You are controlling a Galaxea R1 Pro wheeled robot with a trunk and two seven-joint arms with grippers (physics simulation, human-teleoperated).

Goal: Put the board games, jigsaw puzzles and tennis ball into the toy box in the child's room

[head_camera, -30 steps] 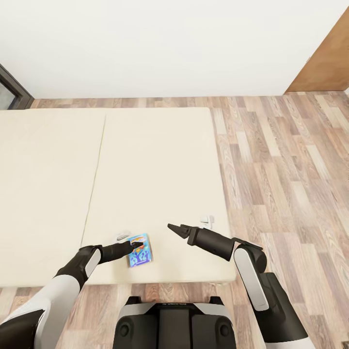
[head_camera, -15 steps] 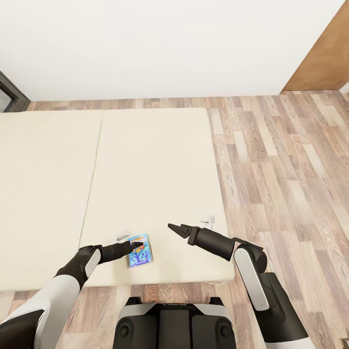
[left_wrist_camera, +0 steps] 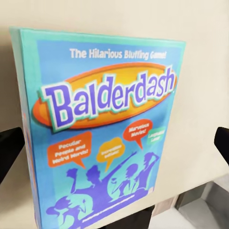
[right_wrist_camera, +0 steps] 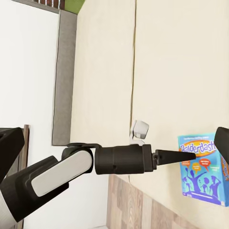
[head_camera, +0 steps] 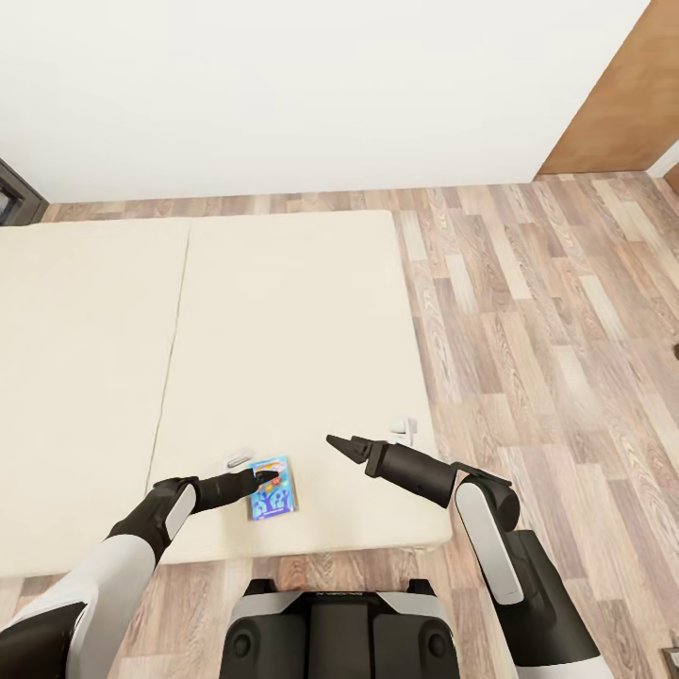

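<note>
A light blue board game [head_camera: 274, 492] printed "Balderdash" hangs at the tip of my left gripper [head_camera: 267, 478], just above the near edge of the cream bed [head_camera: 283, 330]. In the left wrist view the box face [left_wrist_camera: 105, 133] sits between the two dark fingertips [left_wrist_camera: 9, 152], which stand wide at its sides. From the right wrist, the left gripper [right_wrist_camera: 183, 155] meets the box [right_wrist_camera: 202, 167] at its upper corner, and the box is tilted off the mattress. My right gripper [head_camera: 338, 443] hovers open over the bed to the right, holding nothing. The table and toy box are out of view.
The mattress has a seam [head_camera: 174, 330] running front to back. Wood-plank floor [head_camera: 547, 330] lies to the right of the bed and along the white wall. A brown door [head_camera: 622, 104] stands at the far right. A dark frame [head_camera: 11, 193] shows at the left edge.
The whole view has swung to the right, so the bed, floor and door have slid left. The board game has kept its place at the left gripper. Both arms hold their pose.
</note>
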